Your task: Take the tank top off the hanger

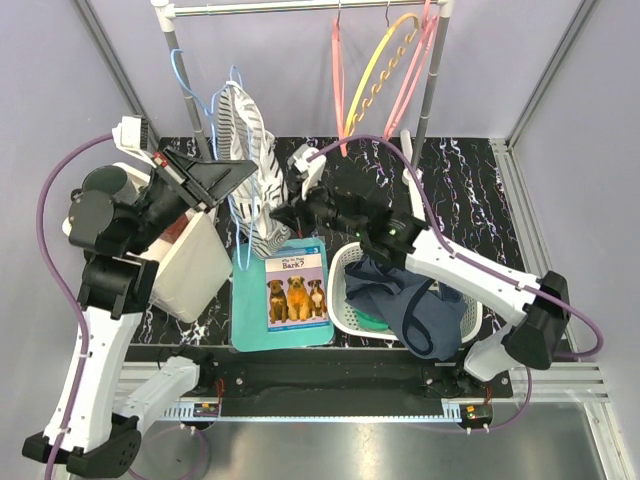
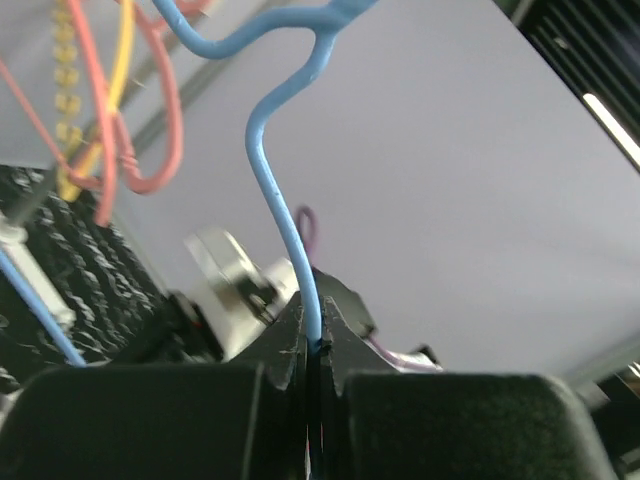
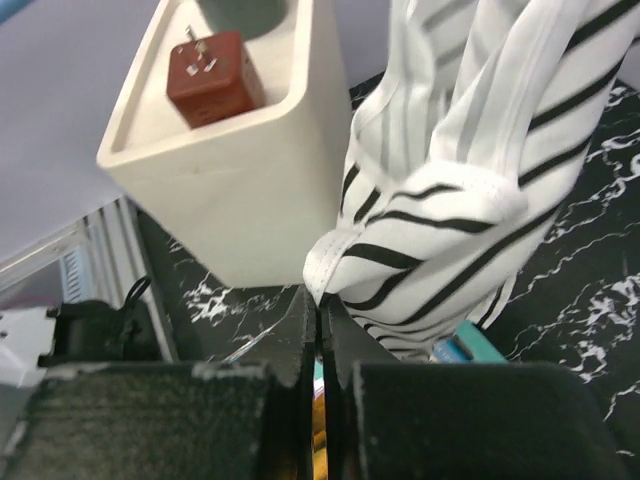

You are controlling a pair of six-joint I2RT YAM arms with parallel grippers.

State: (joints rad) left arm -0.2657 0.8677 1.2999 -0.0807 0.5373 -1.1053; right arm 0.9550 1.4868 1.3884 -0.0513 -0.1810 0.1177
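Striped white-and-black tank top (image 1: 248, 135) draped on a blue wire hanger (image 2: 290, 200), near the left post of a clothes rack (image 1: 300, 7), above the black marbled desk (image 1: 460, 180). Left jaws pressed together on the hanger's wire, just below a bend. Right jaws clamped on the tank top's lower hem, fabric bunched above them. Just beside the garment, a cream bin (image 3: 230, 190) holding a red-brown plug adapter (image 3: 213, 65). Nearby on the desk, a teal tray (image 1: 250, 335) carrying a dog book (image 1: 297, 285), and a white basket (image 1: 345, 265) with dark blue clothing (image 1: 400, 290). Pink and yellow hangers (image 1: 385, 70) farther right on the rack.
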